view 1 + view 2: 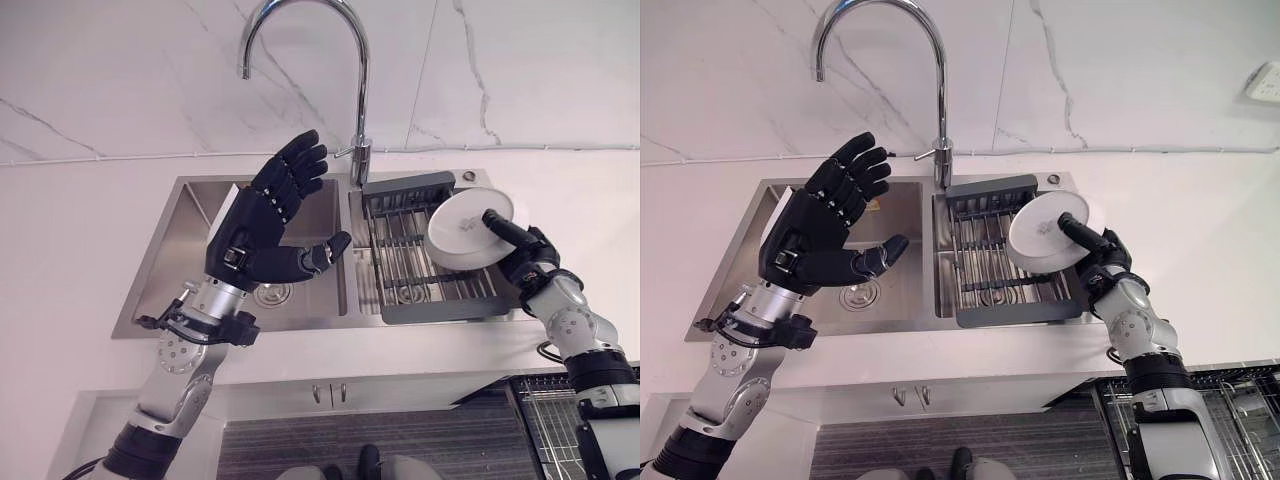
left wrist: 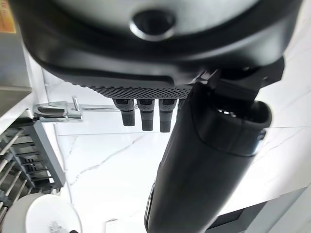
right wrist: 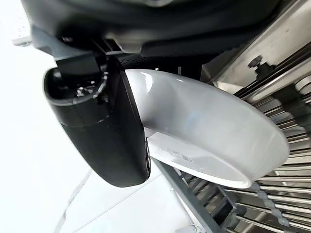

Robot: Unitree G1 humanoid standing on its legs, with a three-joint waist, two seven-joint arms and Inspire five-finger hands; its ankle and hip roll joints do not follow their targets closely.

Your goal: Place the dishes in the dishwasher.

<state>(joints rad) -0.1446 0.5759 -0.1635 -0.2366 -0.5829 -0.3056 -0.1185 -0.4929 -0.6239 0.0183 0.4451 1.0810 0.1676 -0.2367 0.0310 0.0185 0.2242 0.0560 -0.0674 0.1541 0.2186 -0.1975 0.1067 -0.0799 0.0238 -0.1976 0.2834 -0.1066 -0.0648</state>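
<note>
Right hand (image 1: pixel 520 250) was pinched on the rim of the white plate (image 1: pixel 462 228), thumb across the underside, fingers behind the plate. Plate was tilted up on edge, held above the grey drying rack (image 1: pixel 405 245) that sat in the right basin of the sink (image 1: pixel 190 205); I couldn't tell whether its lower edge touched the rack wires. In the right wrist view the plate (image 3: pixel 209 141) ran straight out past the thumb, glossy and shallow, rack bars just beyond it.

Handling, as a judgement: glazed ceramic, stiff, moderately heavy for a one-sided pinch, slippery if wet, chips on steel. A rim grip leaves the far side of the plate cantilevered, so it would want to rotate in the grip. A deeper bite on the rim, thumb well onto the face, would be safer, plus slow wrist moves. Keep it clear of the rack and sink edge.

Left hand (image 1: pixel 270 215) was raised over the left basin, fingers spread, holding nothing, well apart from the plate. Tap (image 1: pixel 355 100) stood beyond both hands at the back of the bench (image 1: pixel 70 230). Dishwasher basket (image 1: pixel 1240 395) showed low, on the near side of the right hand.
</note>
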